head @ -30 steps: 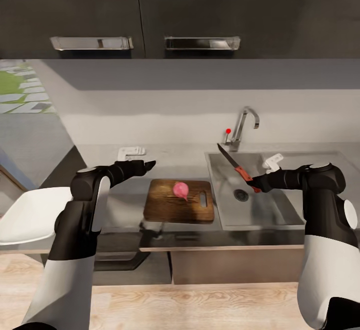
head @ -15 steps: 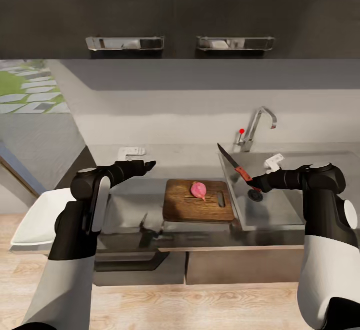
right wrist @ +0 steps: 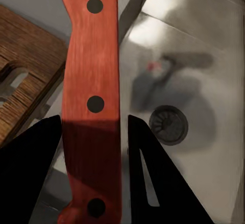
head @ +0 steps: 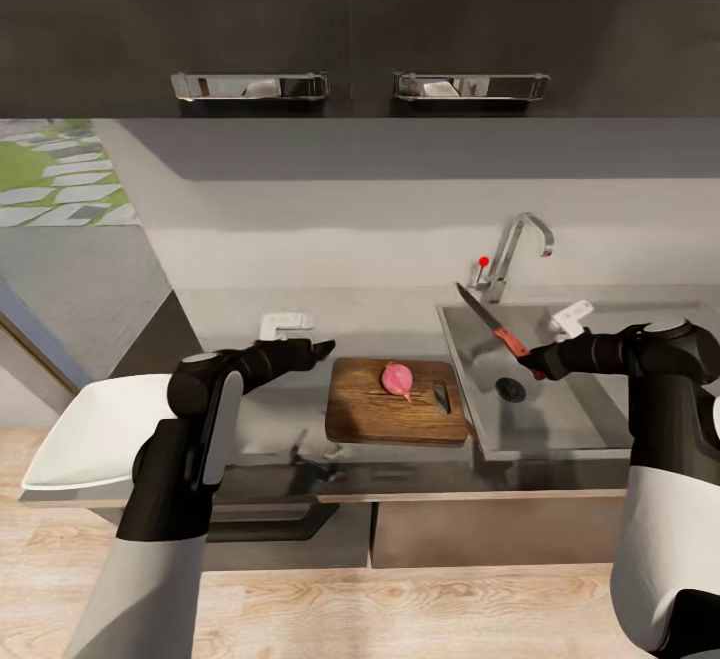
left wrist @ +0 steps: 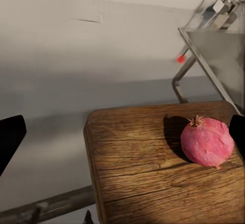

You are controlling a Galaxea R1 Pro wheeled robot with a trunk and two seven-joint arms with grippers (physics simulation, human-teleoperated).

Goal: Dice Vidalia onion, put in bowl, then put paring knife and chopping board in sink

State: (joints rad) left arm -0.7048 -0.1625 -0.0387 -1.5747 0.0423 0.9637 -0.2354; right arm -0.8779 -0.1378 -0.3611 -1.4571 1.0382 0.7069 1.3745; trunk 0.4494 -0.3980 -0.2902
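Both arms have shifted rightward in the frame since half a second ago, while the room holds steady. At right centre of the head view, the right end effector (head: pixel 541 360) grips the paring knife (head: pixel 493 327) by its orange-red handle, blade angled up and to the left over the sink (head: pixel 560 419); judging by this pose, it is carried high to clear the basin edge on its way to the cut. The Vidalia onion (head: pixel 397 378), pink and whole, sits on the chopping board (head: pixel 395 404) at centre frame, on the grey table (head: pixel 250 419), ready for dicing. The left end effector (head: pixel 322 348) hovers just left of the board, fingers apart and empty, probably waiting to steady the onion. A white bowl (head: pixel 90 429) rests at the lower left. The right wrist view shows what the head view cannot: dark fingers (right wrist: pixel 35 168) clamped on both sides of the riveted handle (right wrist: pixel 92 106), the drain (right wrist: pixel 168 124) below. The left wrist view gives the onion (left wrist: pixel 206 142) close up, with its papery tuft.
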